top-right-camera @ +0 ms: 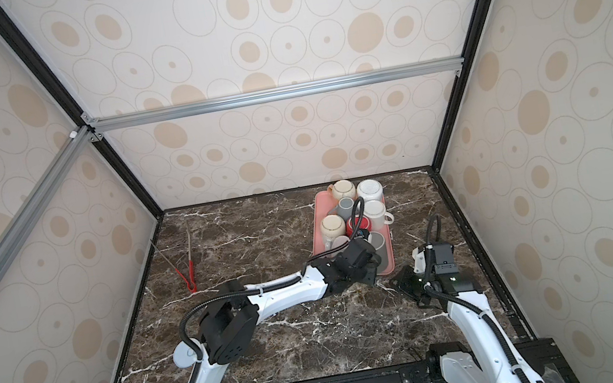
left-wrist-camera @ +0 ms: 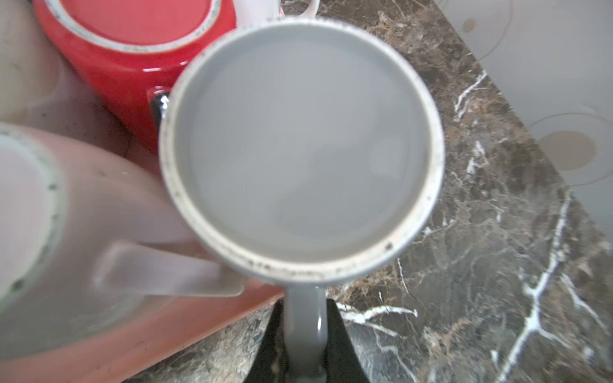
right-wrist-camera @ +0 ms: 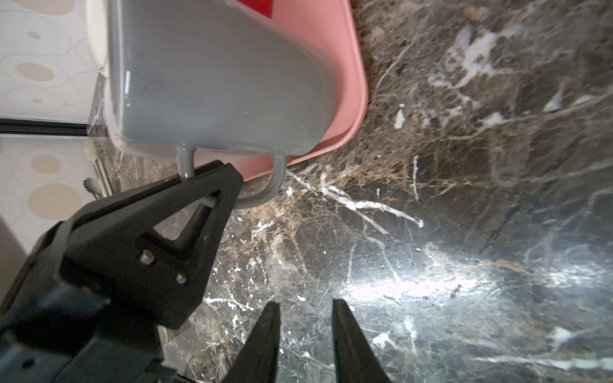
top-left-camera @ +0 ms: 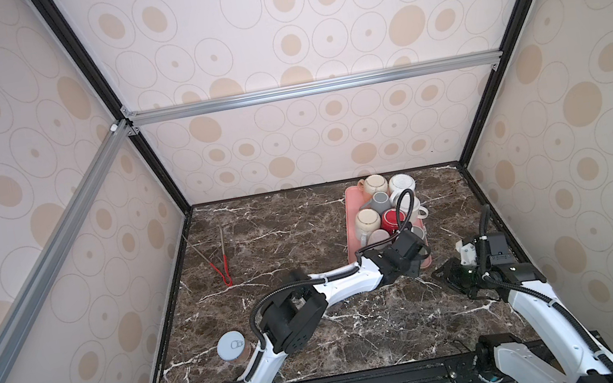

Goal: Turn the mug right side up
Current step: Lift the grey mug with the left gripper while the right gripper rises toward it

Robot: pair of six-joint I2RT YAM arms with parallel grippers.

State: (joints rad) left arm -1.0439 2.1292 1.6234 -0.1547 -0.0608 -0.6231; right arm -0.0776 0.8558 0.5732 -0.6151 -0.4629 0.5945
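Left wrist view: under me lies the marble table [left-wrist-camera: 497,232], and on it the pink tray [left-wrist-camera: 172,335]. The grey mug [left-wrist-camera: 298,149] sits at the tray's near right corner, its base turned up. My left claw [left-wrist-camera: 305,308] is pinched tight on the mug's handle [left-wrist-camera: 303,331]. My right claw [right-wrist-camera: 305,306] hangs just beside it over the table, jaws narrowly apart, gripping nothing.

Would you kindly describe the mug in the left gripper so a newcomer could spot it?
On the marble table, find the crowded pink tray at the back right. At its near right corner is a grey mug, base up; it alone has its handle clamped in the left gripper.
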